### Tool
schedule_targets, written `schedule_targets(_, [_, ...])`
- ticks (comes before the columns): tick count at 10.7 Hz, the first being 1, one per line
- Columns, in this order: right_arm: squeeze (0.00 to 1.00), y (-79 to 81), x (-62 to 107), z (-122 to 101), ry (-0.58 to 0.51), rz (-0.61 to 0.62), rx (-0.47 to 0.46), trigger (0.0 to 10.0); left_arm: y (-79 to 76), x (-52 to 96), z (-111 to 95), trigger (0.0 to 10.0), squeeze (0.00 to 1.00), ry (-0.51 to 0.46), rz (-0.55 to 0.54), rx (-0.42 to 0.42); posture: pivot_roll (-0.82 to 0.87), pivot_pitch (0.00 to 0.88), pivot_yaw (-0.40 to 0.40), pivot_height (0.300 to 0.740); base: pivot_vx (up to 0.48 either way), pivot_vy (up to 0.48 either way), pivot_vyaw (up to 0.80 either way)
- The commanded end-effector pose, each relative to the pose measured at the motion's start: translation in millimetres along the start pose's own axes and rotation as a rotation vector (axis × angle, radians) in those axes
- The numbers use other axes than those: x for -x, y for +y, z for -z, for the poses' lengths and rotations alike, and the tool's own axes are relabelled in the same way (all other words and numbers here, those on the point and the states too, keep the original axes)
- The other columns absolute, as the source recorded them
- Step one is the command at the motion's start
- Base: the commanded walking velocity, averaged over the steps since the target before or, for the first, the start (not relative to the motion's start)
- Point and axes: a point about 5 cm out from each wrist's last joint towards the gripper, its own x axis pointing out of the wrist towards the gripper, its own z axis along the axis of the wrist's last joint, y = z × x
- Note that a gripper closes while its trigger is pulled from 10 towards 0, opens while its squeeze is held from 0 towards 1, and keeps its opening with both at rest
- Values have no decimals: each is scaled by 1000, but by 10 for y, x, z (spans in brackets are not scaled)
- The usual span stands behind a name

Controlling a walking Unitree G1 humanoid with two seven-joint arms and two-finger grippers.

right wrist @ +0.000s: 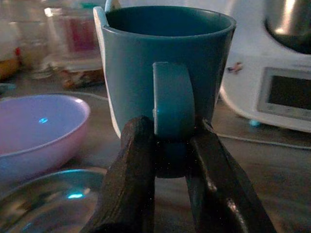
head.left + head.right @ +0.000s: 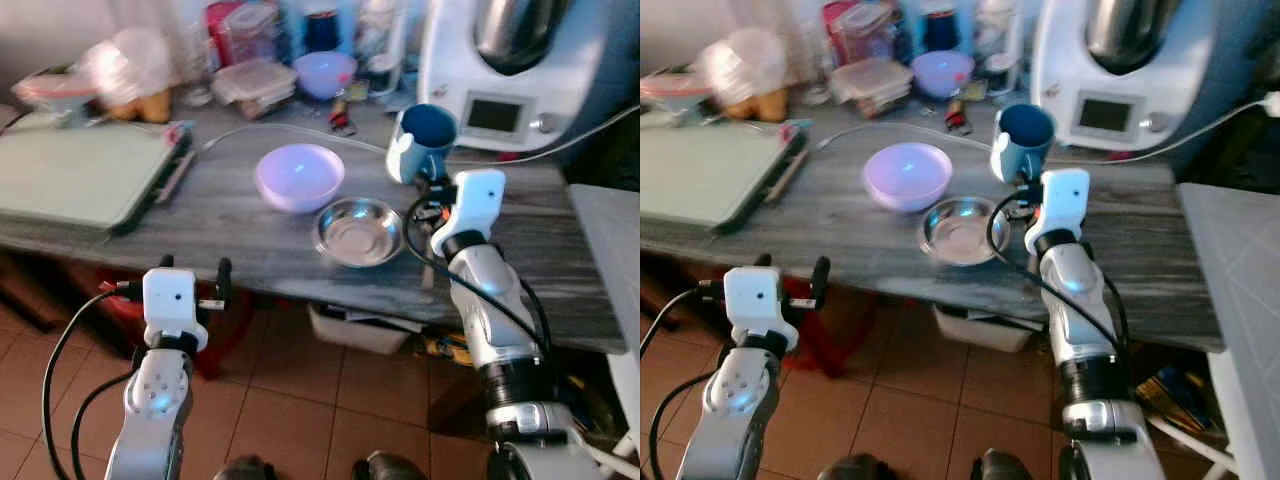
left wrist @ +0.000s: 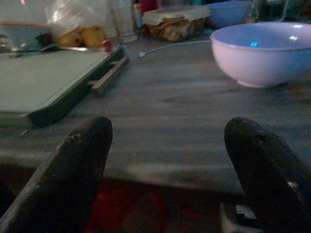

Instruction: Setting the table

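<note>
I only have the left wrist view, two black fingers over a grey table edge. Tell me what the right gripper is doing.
Observer: The right gripper is shut on the handle of the blue ceramic mug, both fingers pinching the handle's lower part.
Operator: Report what sits beside that mug.
Observer: A shallow round steel bowl lies on the grey wooden table just in front of the mug, right of your lilac bowl.
Operator: Say what is behind the mug.
Observer: A white kitchen machine with a small display stands directly behind it.
</note>
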Motion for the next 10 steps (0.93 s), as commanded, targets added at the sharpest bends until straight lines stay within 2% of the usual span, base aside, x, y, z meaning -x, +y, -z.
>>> schedule_targets(1, [0, -35, -86, -85, -29, -7, 13, 10000, 25, 17, -46, 10000, 0, -7, -6, -6, 40, 93, 17, 740, 0, 0, 0])
schedule_targets(3, [0, -74, -176, -105, -26, -10, 24, 10000, 63, 64, -70, 10000, 0, 0, -8, -15, 58, 119, 27, 740, 0, 0, 0])
schedule_targets(6, [0, -11, -264, -8, 21, -30, 48, 10000, 98, 161, -90, 10000, 0, 22, -4, -32, 91, 155, 39, 740, 0, 0, 0])
schedule_targets(8, [0, 6, -260, 70, 50, -28, 39, 10000, 125, 203, -101, 10000, 0, 31, -8, -37, 103, 166, 44, 740, 0, 0, 0])
schedule_targets(10, [0, -4, -262, 141, 82, -13, 69, 10000, 120, 219, -117, 10000, 0, 41, -2, -41, 103, 168, 43, 740, 0, 0, 0])
